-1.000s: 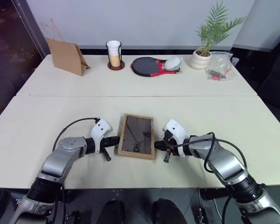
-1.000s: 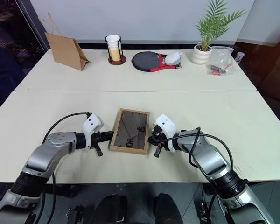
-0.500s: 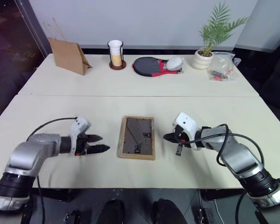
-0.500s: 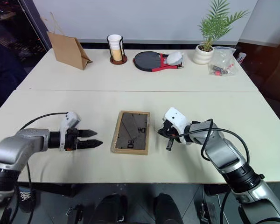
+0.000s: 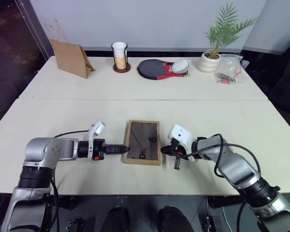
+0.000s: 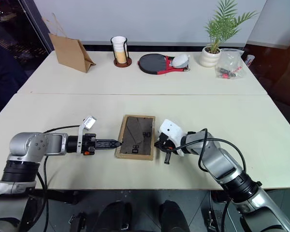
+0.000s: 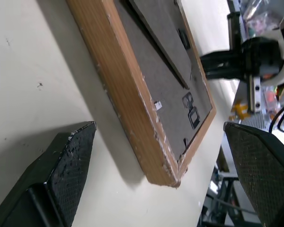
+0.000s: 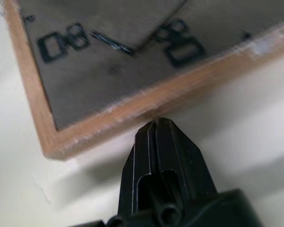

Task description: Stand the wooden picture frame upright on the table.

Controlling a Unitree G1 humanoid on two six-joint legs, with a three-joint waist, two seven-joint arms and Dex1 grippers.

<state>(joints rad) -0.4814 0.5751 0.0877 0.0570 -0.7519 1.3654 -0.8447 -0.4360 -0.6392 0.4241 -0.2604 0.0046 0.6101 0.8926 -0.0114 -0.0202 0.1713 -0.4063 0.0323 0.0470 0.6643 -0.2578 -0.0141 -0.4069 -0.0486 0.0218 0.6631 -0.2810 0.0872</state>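
Face-down, rectangular wooden picture frame (grey back), possibly chipped edge

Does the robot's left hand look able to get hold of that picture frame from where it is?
Probably yes. The left hand is open right at the picture frame's left edge, with nothing between them. The frame lies flat, back up, on the table, so getting a finger under it may be the hard part.

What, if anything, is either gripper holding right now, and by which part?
Nothing is held. The picture frame lies face down on the table; the left gripper, jaws open, and the right gripper, jaws shut, sit at its opposite side edges.
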